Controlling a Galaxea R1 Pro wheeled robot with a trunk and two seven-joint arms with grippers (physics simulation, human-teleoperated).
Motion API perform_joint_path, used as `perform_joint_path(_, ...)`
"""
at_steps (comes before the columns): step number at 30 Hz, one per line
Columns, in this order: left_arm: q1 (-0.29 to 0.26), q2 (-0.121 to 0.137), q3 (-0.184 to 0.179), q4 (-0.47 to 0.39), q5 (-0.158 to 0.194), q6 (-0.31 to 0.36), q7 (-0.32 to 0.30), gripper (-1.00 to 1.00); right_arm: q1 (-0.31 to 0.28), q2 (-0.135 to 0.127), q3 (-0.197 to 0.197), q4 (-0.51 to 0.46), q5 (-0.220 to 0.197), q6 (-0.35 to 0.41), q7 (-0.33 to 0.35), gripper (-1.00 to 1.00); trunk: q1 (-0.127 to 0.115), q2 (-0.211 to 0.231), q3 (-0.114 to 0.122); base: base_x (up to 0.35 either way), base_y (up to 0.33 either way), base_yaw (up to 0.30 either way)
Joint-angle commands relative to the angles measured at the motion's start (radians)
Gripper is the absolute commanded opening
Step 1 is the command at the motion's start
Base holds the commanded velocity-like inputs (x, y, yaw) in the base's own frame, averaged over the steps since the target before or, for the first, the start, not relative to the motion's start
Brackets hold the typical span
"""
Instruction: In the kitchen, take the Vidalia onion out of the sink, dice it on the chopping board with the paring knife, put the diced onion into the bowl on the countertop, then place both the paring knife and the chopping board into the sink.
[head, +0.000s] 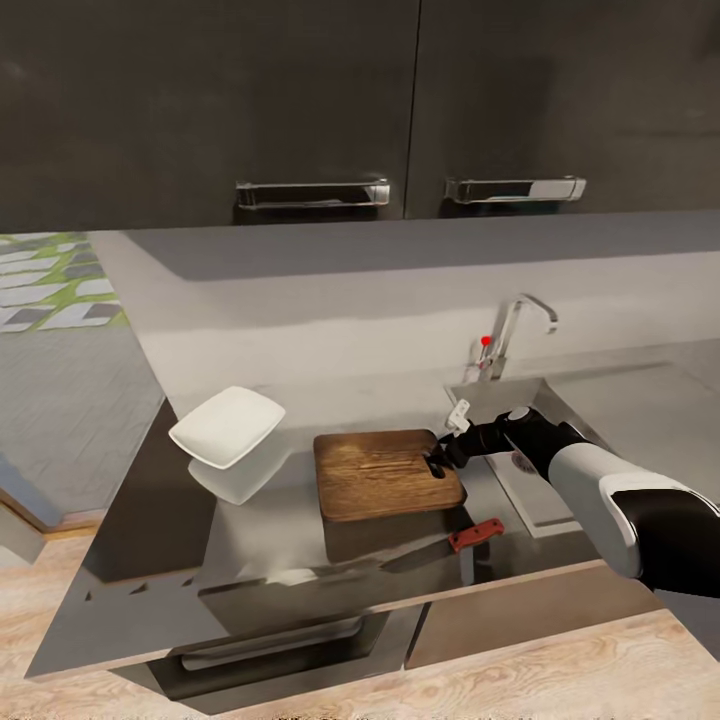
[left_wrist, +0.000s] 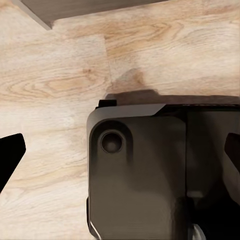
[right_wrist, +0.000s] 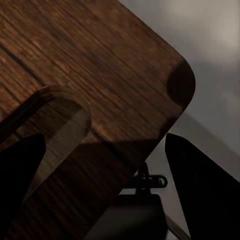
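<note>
Right wrist view: right gripper (right_wrist: 107, 175) spread open, empty, straddling the chopping board (right_wrist: 100, 80) at its slot end. Board lies beside the sink (head: 520, 400); contact apparently not made. Close squarely on the edge, lift level.

On the countertop (head: 130, 520), bowl (head: 228, 427) left of chopping board (head: 385, 474), sink (head: 535, 470) right, paring knife (head: 450, 541) in front.

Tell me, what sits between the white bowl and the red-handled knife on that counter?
The chopping board lies between them in the head view: the bowl is to its left, the paring knife nearer its front right corner. The right gripper is at the board's handle end.
</note>
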Motion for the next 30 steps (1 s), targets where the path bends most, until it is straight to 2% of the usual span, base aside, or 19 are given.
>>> perform_joint_path(1,0.000,0.000,0.000,-0.001,0.000,-0.001,-0.001,1.00,-0.001,0.000,0.007,-0.001,-0.006,0.003,0.003,-1.00,0.001,-0.002,-0.003,0.000,0.000,0.000)
perform_joint_path(14,0.000,0.000,0.000,-0.001,0.000,-0.002,-0.001,1.00,0.000,-0.002,0.007,-0.001,-0.006,0.002,0.002,-1.00,0.001,-0.002,-0.009,0.000,0.000,0.000)
perform_joint_path(23,0.000,0.000,0.000,-0.001,0.000,-0.001,-0.001,1.00,-0.001,0.000,0.007,-0.001,-0.006,0.002,0.001,-1.00,0.001,-0.002,-0.022,0.000,0.000,0.000)
perform_joint_path(30,0.000,0.000,-0.001,-0.001,0.000,-0.002,-0.001,1.00,-0.001,0.001,0.008,0.001,-0.006,0.002,-0.052,-1.00,0.001,-0.002,-0.033,0.000,0.000,0.000)
